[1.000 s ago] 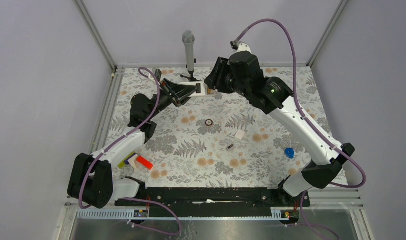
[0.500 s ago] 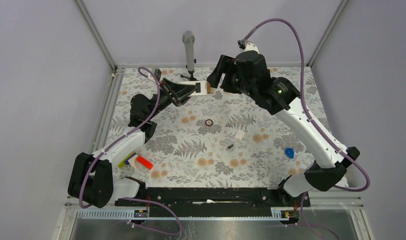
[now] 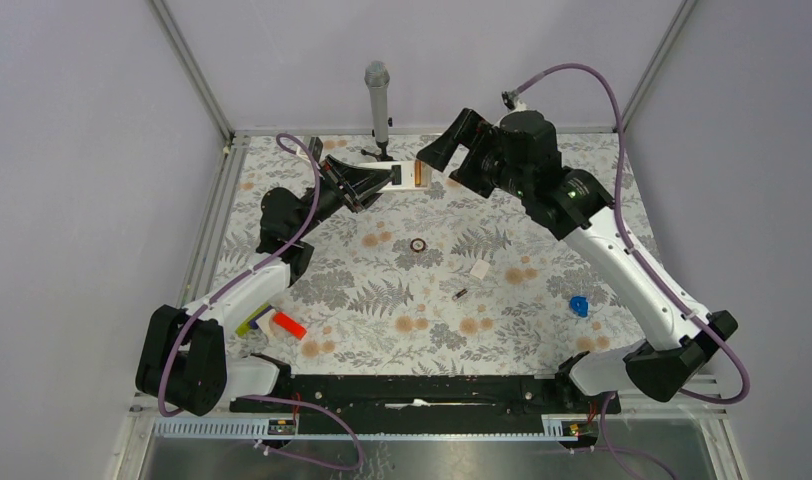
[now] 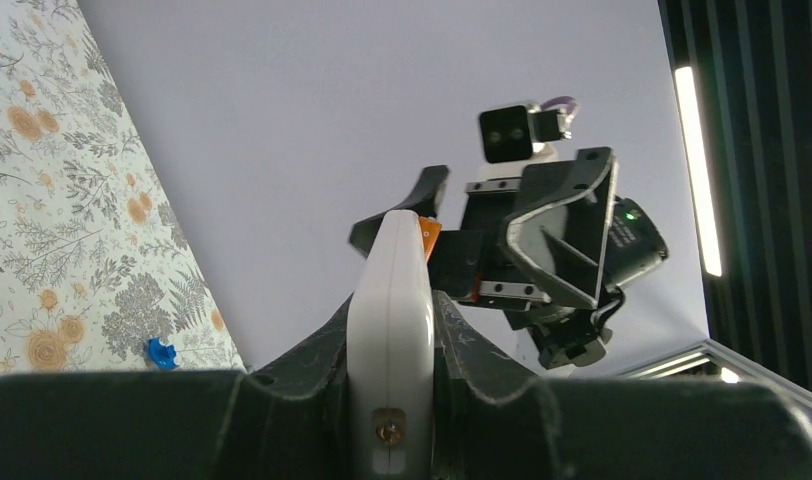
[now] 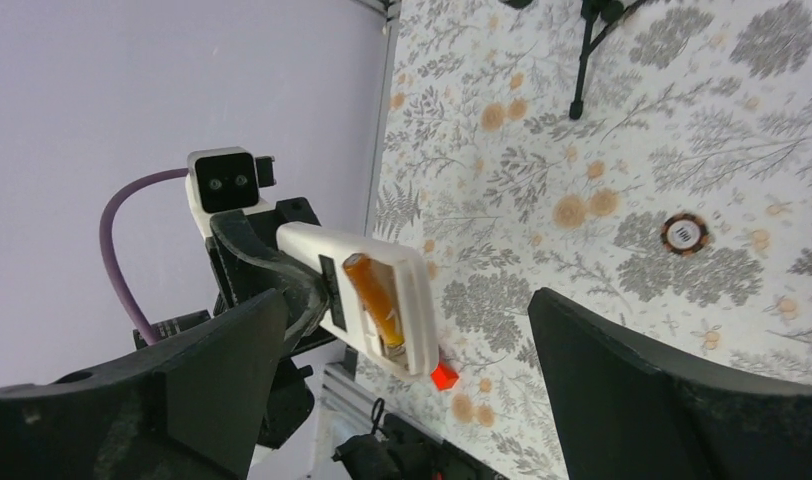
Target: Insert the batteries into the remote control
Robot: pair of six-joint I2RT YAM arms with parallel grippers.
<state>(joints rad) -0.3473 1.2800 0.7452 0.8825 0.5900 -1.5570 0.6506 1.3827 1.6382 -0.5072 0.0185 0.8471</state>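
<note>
My left gripper [image 3: 387, 178] is shut on the remote control [image 3: 406, 175] and holds it in the air at the back of the table, white back showing. In the right wrist view an orange battery [image 5: 374, 298] lies in the open compartment of the remote control [image 5: 332, 270]. My right gripper [image 3: 440, 163] stands open just right of the remote, with nothing between its fingers [image 5: 662, 400]. A second battery [image 3: 461, 294] lies on the cloth mid-table. In the left wrist view the remote control [image 4: 390, 330] stands edge-on, pinched between the jaws.
A microphone on a stand [image 3: 378, 100] is at the back. A small dark ring [image 3: 418, 245], a white flat piece [image 3: 479, 270] and a blue object [image 3: 579, 305] lie on the floral cloth. A red-and-white block [image 3: 277, 323] sits near the left arm.
My right gripper has opened wide and drawn back to the right, away from the remote. The orange battery stays in the compartment. The left arm holds still.
</note>
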